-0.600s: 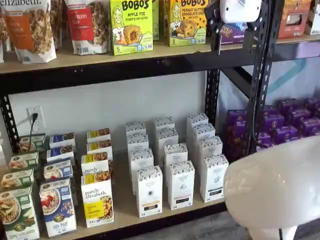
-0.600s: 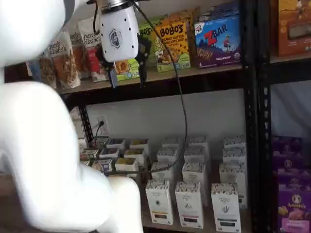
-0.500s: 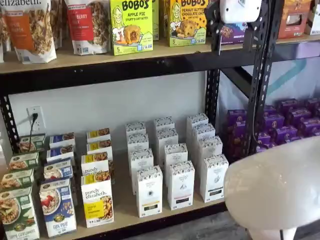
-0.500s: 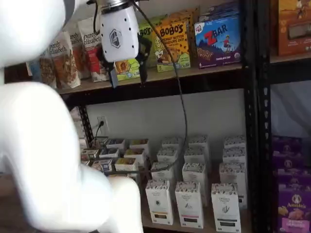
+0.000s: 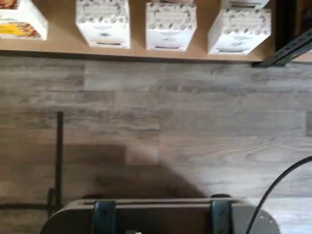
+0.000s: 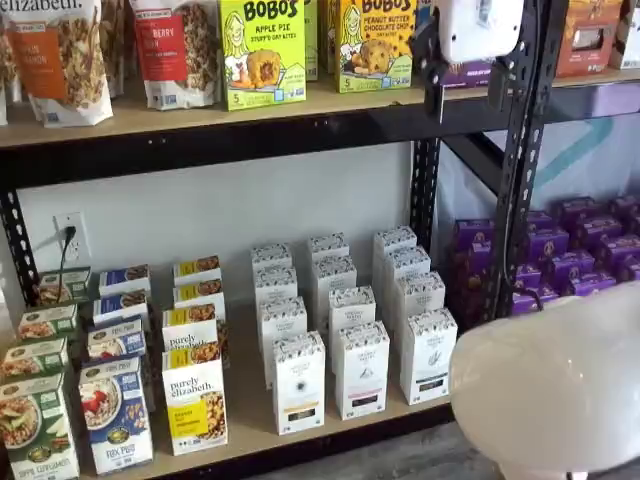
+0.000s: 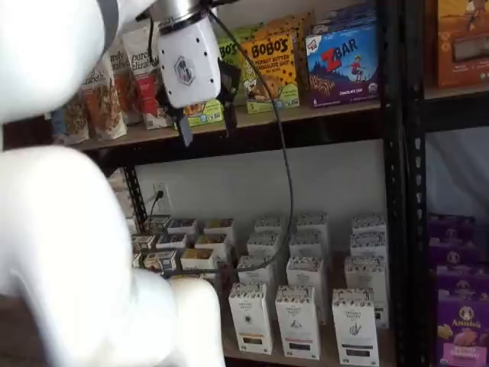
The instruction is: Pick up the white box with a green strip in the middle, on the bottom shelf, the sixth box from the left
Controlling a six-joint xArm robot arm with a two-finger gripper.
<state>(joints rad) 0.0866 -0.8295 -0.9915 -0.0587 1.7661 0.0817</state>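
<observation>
the gripper (image 7: 205,125), fingers spread with a plain gap, hangs up by the upper shelf (image 7: 252,118), while the white box (image 6: 428,356) stands upright well below it near the bottom shelf's (image 6: 250,425) front right corner.

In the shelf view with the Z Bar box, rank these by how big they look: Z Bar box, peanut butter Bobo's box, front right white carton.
1. Z Bar box
2. Bobo's box and front right white carton: look alike; the carton sits farther from the camera, so unranked.
</observation>
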